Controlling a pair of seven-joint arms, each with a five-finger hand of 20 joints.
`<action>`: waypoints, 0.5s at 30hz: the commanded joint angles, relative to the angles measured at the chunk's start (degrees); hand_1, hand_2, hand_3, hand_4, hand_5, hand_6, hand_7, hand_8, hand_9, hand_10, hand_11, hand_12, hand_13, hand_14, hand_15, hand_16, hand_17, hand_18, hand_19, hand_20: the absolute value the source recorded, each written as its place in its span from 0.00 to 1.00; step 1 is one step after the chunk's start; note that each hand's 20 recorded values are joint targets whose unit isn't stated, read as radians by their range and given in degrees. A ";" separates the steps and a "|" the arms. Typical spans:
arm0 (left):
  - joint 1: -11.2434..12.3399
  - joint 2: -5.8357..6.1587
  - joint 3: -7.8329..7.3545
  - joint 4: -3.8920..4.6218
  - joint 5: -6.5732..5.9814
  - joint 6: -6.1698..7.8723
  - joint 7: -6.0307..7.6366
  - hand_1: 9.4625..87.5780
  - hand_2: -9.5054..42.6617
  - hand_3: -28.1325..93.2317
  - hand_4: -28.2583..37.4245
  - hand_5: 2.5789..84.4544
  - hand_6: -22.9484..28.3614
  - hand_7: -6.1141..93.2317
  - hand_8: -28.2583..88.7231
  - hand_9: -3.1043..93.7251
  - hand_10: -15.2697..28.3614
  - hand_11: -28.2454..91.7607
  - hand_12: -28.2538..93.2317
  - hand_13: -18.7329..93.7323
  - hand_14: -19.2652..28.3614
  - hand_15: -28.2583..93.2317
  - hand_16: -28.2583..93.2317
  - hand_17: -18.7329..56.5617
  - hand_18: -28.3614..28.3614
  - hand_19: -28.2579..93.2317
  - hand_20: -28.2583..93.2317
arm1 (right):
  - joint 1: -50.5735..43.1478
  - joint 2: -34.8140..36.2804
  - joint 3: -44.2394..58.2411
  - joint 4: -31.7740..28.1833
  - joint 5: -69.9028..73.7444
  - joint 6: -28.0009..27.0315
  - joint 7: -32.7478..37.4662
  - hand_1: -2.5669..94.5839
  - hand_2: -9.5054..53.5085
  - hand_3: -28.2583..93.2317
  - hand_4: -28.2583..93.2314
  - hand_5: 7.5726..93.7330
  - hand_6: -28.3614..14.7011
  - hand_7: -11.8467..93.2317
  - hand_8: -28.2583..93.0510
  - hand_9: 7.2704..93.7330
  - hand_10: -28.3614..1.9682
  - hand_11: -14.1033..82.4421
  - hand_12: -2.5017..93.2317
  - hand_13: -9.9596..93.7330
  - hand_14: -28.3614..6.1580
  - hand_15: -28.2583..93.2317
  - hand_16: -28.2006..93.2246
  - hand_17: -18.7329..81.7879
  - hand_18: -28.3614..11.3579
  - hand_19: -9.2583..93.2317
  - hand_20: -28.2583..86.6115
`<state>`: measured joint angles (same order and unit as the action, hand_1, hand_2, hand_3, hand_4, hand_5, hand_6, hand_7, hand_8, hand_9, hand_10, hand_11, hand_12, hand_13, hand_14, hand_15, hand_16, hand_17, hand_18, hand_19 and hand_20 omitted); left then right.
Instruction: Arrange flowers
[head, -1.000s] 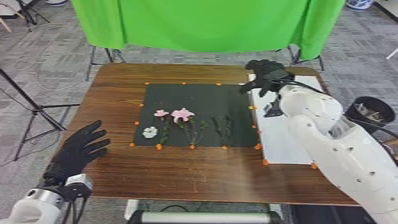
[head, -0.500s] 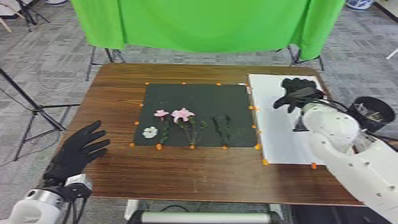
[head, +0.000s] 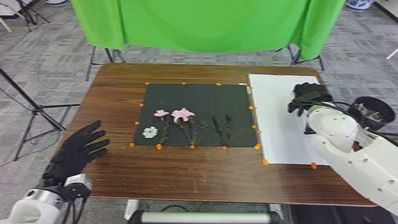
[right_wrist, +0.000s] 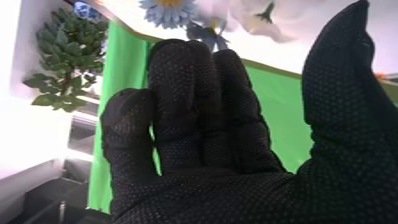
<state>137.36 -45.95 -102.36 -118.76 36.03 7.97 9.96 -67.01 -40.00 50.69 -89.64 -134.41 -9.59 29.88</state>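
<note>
Over the left edge of the wooden bench (head: 178, 175), left hand (head: 73, 152) with fingers straight and spread apart. Next, on a black mat (head: 200, 92) edged with orange markers (head: 160, 147): white blossom (head: 149, 132) near the near-left corner, then small pink blossom (head: 161, 113), then larger pink blossom (head: 183, 115), both with green stems, then leafy green sprigs (head: 222, 127). Just beside the mat, white sheet (head: 284, 125); over its right side, right hand (head: 310, 95), fingers straight, thumb apart. Beyond those fingers in the wrist view, pale blue daisy-like flower (right_wrist: 169, 12). Rightmost, dark bin (head: 375, 109).
</note>
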 joint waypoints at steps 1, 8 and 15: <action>0.43 -0.36 0.42 0.55 0.20 -0.54 -1.11 0.22 0.20 0.81 0.07 0.30 0.51 0.27 0.15 0.29 0.64 0.41 0.36 0.35 0.76 0.49 0.23 0.12 0.91 0.60 0.29 | 2.26 -0.41 -1.34 1.98 -1.75 0.33 -1.50 0.31 0.00 0.96 0.01 0.44 0.58 0.47 0.11 0.53 0.51 0.53 0.28 0.63 0.57 0.82 0.43 0.47 0.19 0.94 0.69; 0.27 -0.35 0.54 0.63 0.19 -0.47 -1.14 0.21 0.20 0.81 0.06 0.30 0.51 0.27 0.15 0.29 0.64 0.41 0.36 0.35 0.76 0.49 0.23 0.12 0.91 0.60 0.29 | 3.33 -1.63 -0.67 4.93 -3.48 -0.94 -4.07 0.33 0.00 0.96 0.00 0.50 0.64 0.49 0.09 0.61 0.57 0.53 0.28 0.69 0.63 0.80 0.45 0.49 0.21 0.95 0.68; 0.29 -0.31 0.63 0.58 0.09 -0.32 -1.04 0.22 0.20 0.81 0.06 0.30 0.51 0.27 0.15 0.29 0.64 0.41 0.36 0.35 0.76 0.49 0.23 0.12 0.91 0.60 0.29 | 3.70 -3.07 0.69 7.83 -5.56 -1.30 -7.64 0.35 0.00 0.95 0.00 0.53 0.67 0.50 0.09 0.64 0.61 0.53 0.28 0.71 0.65 0.80 0.45 0.51 0.22 0.96 0.68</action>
<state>136.99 -45.95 -102.23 -118.66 36.06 7.86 9.76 -64.06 -41.97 50.06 -83.91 -137.20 -9.98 24.96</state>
